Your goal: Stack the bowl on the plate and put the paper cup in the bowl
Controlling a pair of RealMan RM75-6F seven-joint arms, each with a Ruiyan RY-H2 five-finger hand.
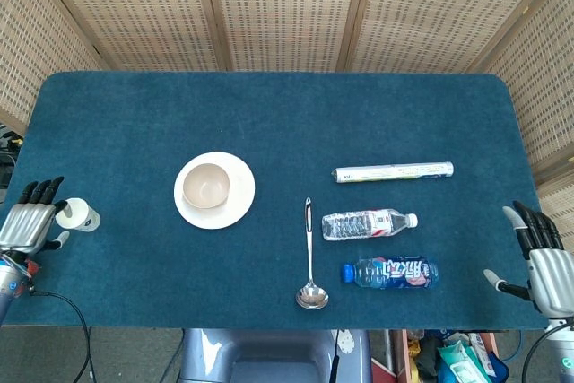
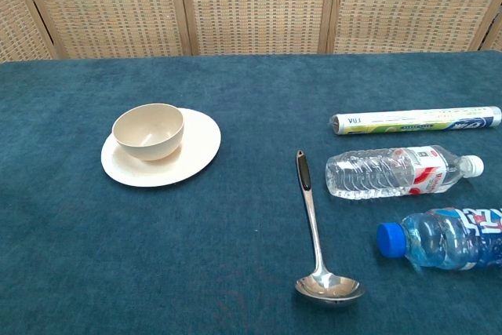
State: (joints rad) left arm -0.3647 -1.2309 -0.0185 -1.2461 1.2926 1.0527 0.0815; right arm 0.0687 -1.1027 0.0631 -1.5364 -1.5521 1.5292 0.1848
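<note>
A round cream-coloured bowl (image 1: 206, 187) sits upright on a wider white plate (image 1: 238, 204) toward the left of a dark blue felt-covered table (image 1: 269, 114), while a small white paper cup (image 1: 77, 214) stands near the table's left edge. The robot's left hand (image 1: 29, 224) is just beside that cup with its fingers spread and holding nothing, and the right hand (image 1: 538, 257) hangs off the table's right edge, likewise spread and empty. To the right of the plate lie a steel ladle (image 1: 309, 262), a long foil-wrap roll (image 1: 393, 171), a clear water bottle with a red label (image 1: 368, 223) and a blue-capped bottle (image 1: 390, 272).
</note>
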